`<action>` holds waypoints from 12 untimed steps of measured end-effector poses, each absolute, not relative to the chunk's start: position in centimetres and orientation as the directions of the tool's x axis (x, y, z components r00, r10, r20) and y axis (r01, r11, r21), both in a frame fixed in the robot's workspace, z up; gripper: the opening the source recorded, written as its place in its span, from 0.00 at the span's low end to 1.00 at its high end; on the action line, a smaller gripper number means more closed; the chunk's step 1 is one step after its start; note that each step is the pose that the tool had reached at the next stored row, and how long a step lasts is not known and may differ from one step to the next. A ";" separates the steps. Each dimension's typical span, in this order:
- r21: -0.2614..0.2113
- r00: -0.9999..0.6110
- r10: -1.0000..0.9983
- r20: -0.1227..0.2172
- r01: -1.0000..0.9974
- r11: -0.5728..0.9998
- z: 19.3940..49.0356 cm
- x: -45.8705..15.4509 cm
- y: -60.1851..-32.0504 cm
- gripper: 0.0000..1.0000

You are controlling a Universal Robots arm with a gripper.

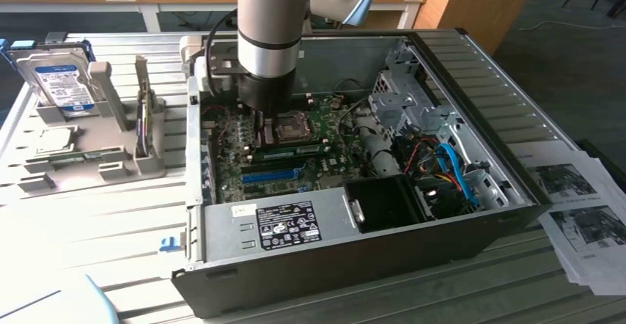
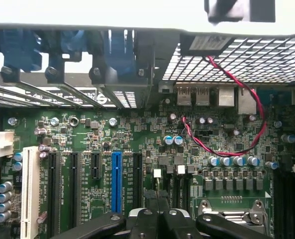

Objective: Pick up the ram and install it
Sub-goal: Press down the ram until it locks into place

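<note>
The ram [image 1: 292,150] seems to be the thin green stick with dark chips lying across the motherboard [image 1: 333,164] near the middle of the exterior frame, though at this angle it is hard to be sure it is seated in a slot. It sits just below the CPU socket [image 1: 293,125] and just above the blue slot [image 1: 270,175], running roughly parallel to that slot. Nothing touches it.

The gripper [image 1: 256,117] is down inside the open case [image 1: 509,214], just up and left of the ram and beside the socket's left edge. In the wrist view the gripper [image 2: 157,201] sits at the bottom centre with its jaws clenched together, with nothing visibly held between them. Ahead of it lie the blue slot [image 2: 116,186], a white slot [image 2: 30,191] at lower left, the socket [image 2: 229,211] at lower right, and a red wire [image 2: 246,124] looping at upper right.

Further out in the exterior view, the power supply [image 1: 284,223] fills the case's lower edge, with blue cables [image 1: 455,164] to the right. At the left of the frame a grey holder [image 1: 108,111] carries an upright hard drive [image 1: 61,82]. Printed sheets [image 1: 577,207] lie at the right edge
</note>
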State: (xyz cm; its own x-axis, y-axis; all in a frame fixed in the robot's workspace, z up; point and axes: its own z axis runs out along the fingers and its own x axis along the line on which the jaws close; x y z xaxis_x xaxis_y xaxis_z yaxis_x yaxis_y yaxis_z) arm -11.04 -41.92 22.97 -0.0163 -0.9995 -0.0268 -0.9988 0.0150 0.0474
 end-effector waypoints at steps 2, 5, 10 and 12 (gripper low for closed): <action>0.047 -0.016 -0.999 -0.027 -0.999 0.015 23.0 -11.0 -41.9 0.09; 0.047 -0.016 -0.999 -0.027 -0.999 0.015 23.0 -11.1 -41.9 0.09; 0.042 -0.016 -0.999 -0.028 -0.999 0.015 23.0 -11.4 -41.9 0.09; 0.041 -0.016 -0.999 -0.028 -0.999 0.015 23.0 -11.5 -41.9 0.09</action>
State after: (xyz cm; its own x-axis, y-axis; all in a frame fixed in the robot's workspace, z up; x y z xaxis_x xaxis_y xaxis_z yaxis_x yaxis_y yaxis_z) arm -11.48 -41.92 22.99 -0.0161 -0.9995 -0.0281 -0.9990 0.0149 0.0411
